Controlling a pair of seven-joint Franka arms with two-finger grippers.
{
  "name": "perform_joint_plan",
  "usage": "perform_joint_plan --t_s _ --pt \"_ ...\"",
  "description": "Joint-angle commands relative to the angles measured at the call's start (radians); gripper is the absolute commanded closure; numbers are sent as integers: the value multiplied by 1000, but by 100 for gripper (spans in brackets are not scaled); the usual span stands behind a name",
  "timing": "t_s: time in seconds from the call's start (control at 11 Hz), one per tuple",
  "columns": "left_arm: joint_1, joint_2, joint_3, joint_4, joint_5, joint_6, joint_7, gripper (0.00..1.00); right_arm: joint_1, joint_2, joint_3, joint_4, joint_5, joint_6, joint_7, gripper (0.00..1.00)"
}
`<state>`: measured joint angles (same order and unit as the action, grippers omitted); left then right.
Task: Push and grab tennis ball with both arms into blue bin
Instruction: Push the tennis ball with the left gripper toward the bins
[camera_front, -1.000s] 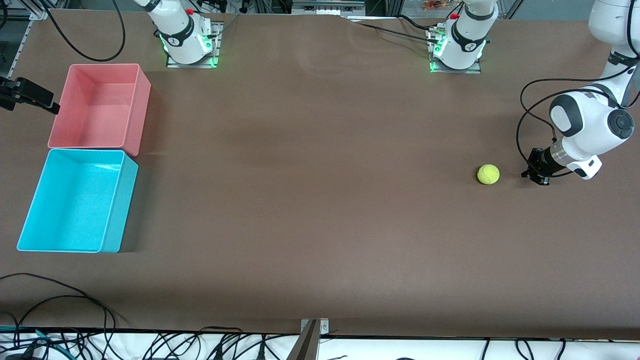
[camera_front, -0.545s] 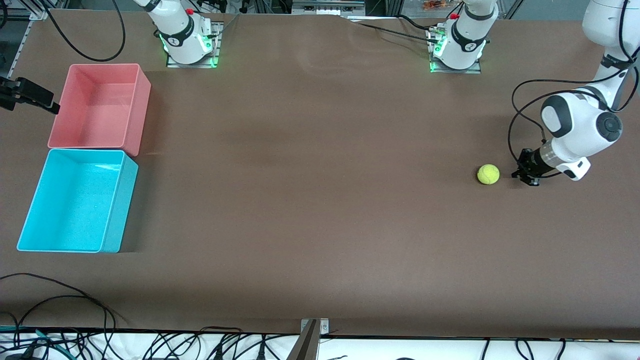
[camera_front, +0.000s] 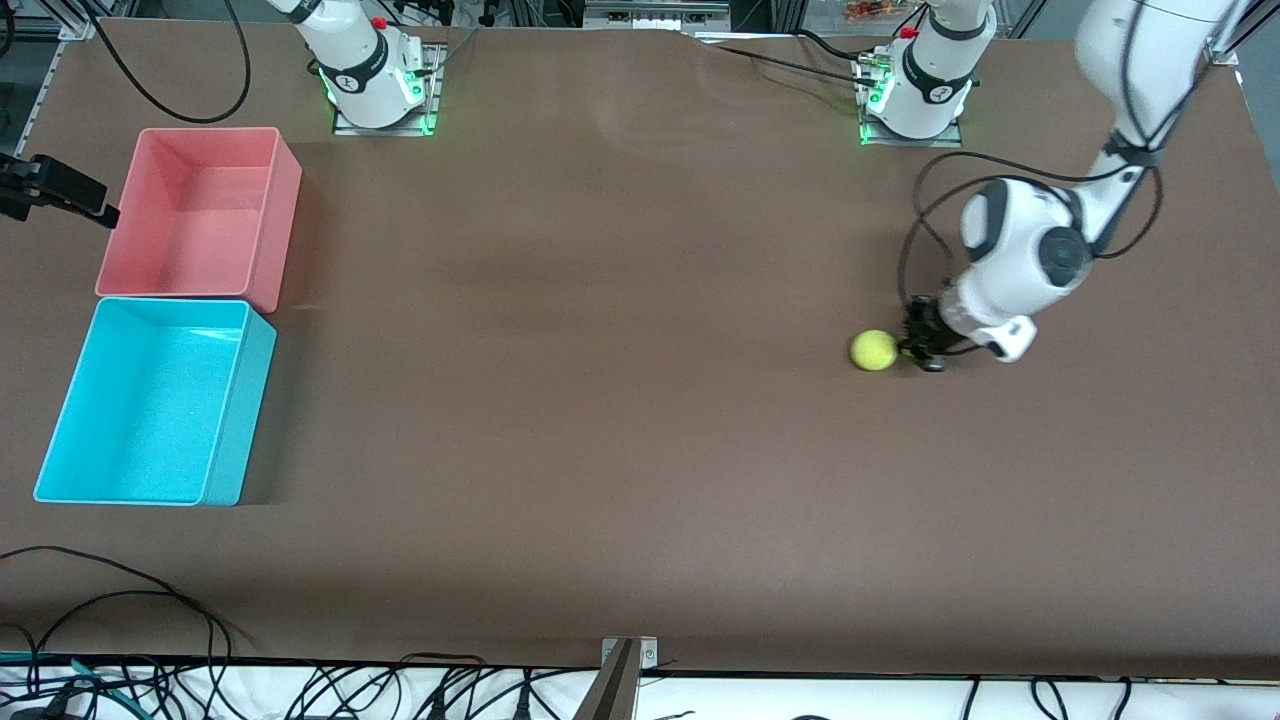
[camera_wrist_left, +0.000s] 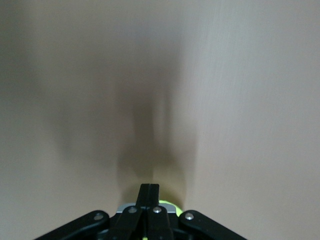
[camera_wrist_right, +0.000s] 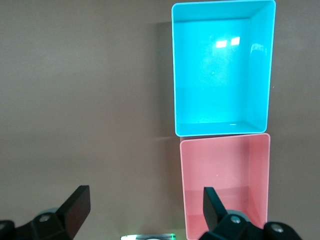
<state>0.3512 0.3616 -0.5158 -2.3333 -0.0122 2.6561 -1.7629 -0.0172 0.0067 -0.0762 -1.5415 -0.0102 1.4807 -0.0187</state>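
The yellow-green tennis ball (camera_front: 874, 350) lies on the brown table toward the left arm's end. My left gripper (camera_front: 920, 347) is low at the table, shut with nothing between its fingers, and its tip touches the ball on the side away from the bins. In the left wrist view only a sliver of the ball (camera_wrist_left: 169, 204) shows past the shut fingertips (camera_wrist_left: 149, 192). The blue bin (camera_front: 150, 400) stands empty at the right arm's end. My right gripper (camera_front: 98, 210) waits open in the air beside the pink bin, looking down at the blue bin (camera_wrist_right: 222, 70).
A pink bin (camera_front: 195, 215) (camera_wrist_right: 225, 175) of the same shape stands against the blue one, farther from the front camera. The arm bases (camera_front: 380, 85) (camera_front: 915, 95) are at opposite ends of the table. Cables (camera_front: 150, 640) and a metal bracket (camera_front: 625, 670) line the front edge.
My left gripper has swept toward the right arm's end, met the ball and rolled it a short way toward the bins. The right arm has not moved.
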Motion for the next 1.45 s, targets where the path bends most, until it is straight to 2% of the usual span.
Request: perform_joint_plan --t_s 0.0,0.27,0.45,0.73,0.82,0.91,1.0,1.18,1.36 --pt "-106 -87 -91 -11 72 -14 -220 100 -4 9 4 28 12 -28 -10 0" --pt "-71 -180 -86 3 112 -136 -100 100 -3 9 6 26 13 -42 -7 0" --pt "53 -200 -92 50 107 -203 64 100 -3 9 6 24 13 -63 -12 0" --pt "202 -193 -87 147 101 -298 416 98 0 9 21 23 13 -89 -3 0" --pt "241 -194 -87 182 98 -332 536 86 2 9 23 21 13 -103 -3 0" --pt "253 -185 -86 233 97 -382 574 29 3 10 27 21 13 -103 -3 0" --pt "255 -179 -82 267 100 -406 580 0 14 16 29 21 12 -99 -3 0" --pt "279 -177 -85 336 109 -482 641 0 42 39 29 23 6 -88 -3 0" --pt "273 -184 -95 364 112 -550 831 0 86 58 29 21 -8 -67 -7 0"
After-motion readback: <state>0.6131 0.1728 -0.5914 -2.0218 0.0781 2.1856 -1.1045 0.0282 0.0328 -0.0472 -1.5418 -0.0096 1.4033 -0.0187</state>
